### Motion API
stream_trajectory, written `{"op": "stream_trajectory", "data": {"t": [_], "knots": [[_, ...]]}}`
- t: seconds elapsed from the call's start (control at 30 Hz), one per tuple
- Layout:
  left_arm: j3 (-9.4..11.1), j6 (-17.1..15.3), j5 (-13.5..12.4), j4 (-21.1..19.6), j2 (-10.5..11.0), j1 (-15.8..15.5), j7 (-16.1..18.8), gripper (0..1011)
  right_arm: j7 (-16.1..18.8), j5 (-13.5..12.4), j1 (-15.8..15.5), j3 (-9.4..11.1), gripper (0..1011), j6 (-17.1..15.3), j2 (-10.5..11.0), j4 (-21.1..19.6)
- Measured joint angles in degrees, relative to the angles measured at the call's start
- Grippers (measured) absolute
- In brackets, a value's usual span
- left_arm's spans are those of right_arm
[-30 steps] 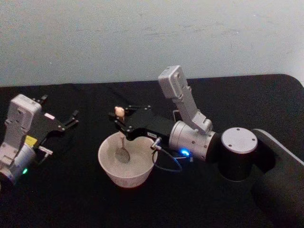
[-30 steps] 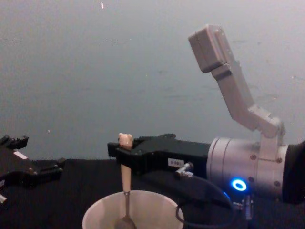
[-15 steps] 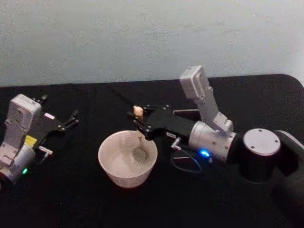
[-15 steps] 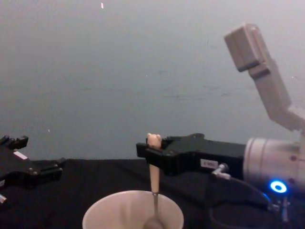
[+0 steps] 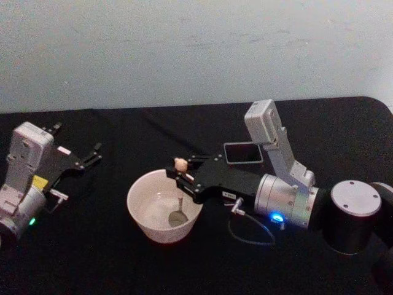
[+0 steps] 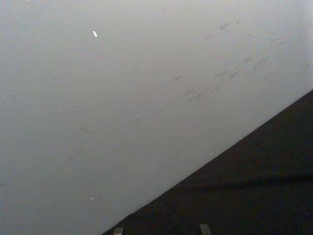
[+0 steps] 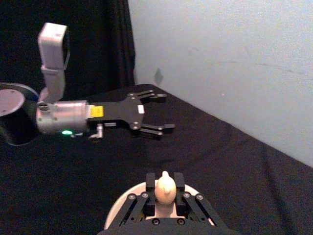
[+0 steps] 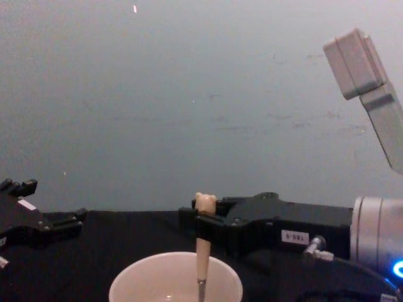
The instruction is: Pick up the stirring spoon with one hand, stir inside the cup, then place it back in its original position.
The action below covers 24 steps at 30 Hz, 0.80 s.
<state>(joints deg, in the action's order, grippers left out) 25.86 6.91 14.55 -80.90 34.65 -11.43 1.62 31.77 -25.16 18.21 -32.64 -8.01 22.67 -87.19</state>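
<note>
The stirring spoon (image 5: 180, 165) stands in the round cream cup (image 5: 139, 195) mid-counter.
The right gripper (image 5: 182, 174) pinches its pale handle in its jaws; the left gripper (image 5: 76, 139) sits jaws apart by the left edge.

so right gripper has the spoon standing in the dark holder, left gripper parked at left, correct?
Wrong container: head view shows the right gripper holding the stirring spoon in the cup, not the holder, which sits behind that arm. The left gripper is parked at left, as said.
</note>
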Motion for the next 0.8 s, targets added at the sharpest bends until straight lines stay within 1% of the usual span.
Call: {"op": "stream_trajectory", "data": {"t": [0.2, 0.37, 0.5, 0.63, 0.8], "knots": [[0.00, 0.00, 0.00, 0.00, 0.00, 0.00, 0.00, 1001, 0.09, -0.82, -0.06, -0.97, 214, -0.71, 0.02, -0.68], [0.00, 0.00, 0.00, 0.00, 0.00, 0.00, 0.00, 1001, -0.40, -1.06, 0.82, -1.95, 214, -0.98, -0.88, -0.15], [0.00, 0.00, 0.00, 0.00, 0.00, 0.00, 0.00, 1001, -0.94, -1.04, 1.91, -2.47, 214, -0.99, -1.95, 0.98], [0.00, 0.00, 0.00, 0.00, 0.00, 0.00, 0.00, 1001, -1.68, -0.87, 3.58, -2.86, 214, -0.88, -3.54, 3.10], [0.00, 0.00, 0.00, 0.00, 0.00, 0.00, 0.00, 1001, -2.60, -0.32, 5.21, -2.95, 214, -0.65, -5.00, 5.29]]}}
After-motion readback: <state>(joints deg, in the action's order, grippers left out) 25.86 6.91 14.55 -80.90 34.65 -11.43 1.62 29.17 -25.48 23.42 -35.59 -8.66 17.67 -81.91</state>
